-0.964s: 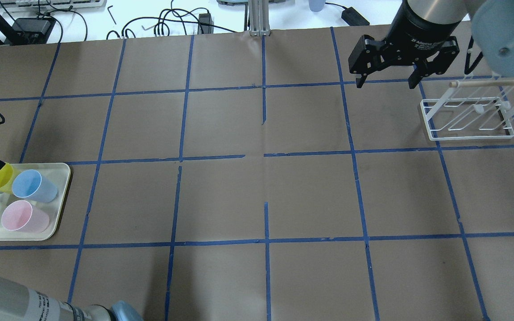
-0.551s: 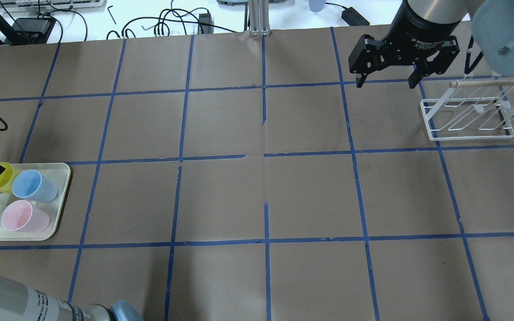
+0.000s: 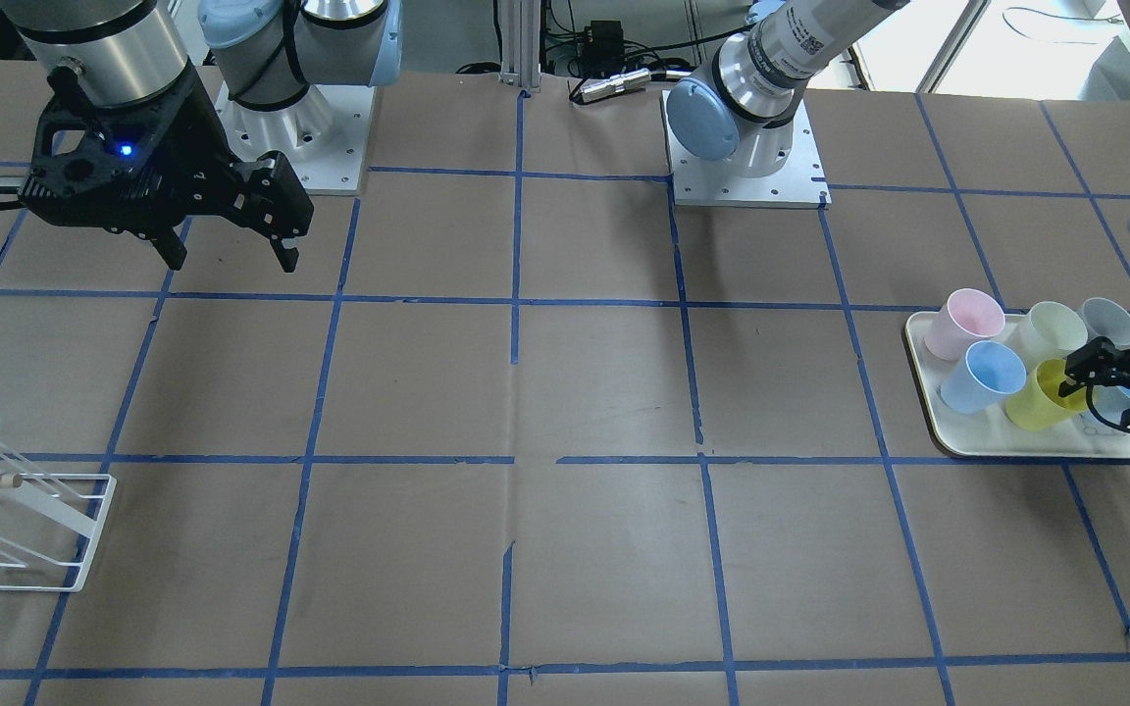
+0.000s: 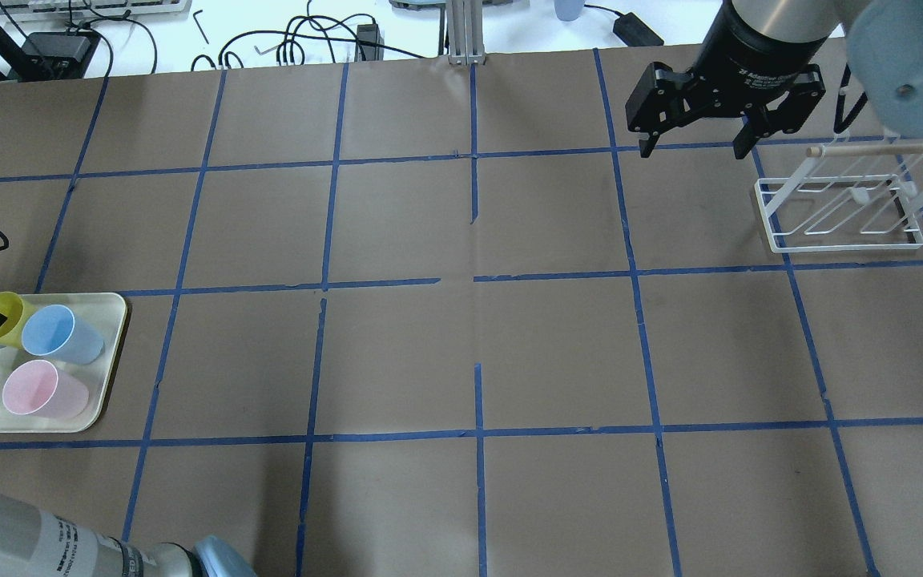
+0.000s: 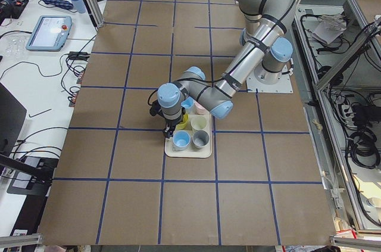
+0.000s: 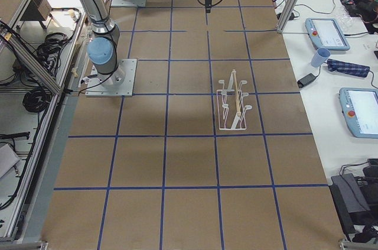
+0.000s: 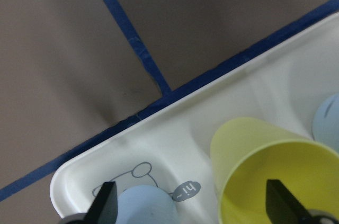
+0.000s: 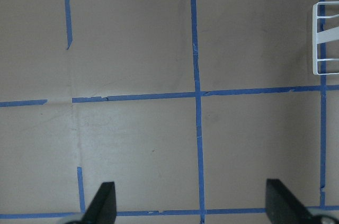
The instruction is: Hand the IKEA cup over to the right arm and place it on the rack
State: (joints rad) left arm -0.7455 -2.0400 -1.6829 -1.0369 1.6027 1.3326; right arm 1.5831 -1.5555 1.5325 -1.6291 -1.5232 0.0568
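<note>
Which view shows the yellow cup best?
Exterior front-facing: the yellow cup shows nearly whole on the tray. Left wrist crops it, showing rim and inside; overhead catches it at the frame edge; exterior left shows a sliver; the right views miss it.

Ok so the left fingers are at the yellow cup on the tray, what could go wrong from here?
1. The left gripper is open, one finger inside the IKEA cup, and a light-blue cup appears to sit between the fingers too; closing could catch or tip it.
2. A pinch on one wall may let the smooth cup swing on the long carry toward the right gripper, open near the rack.
</note>
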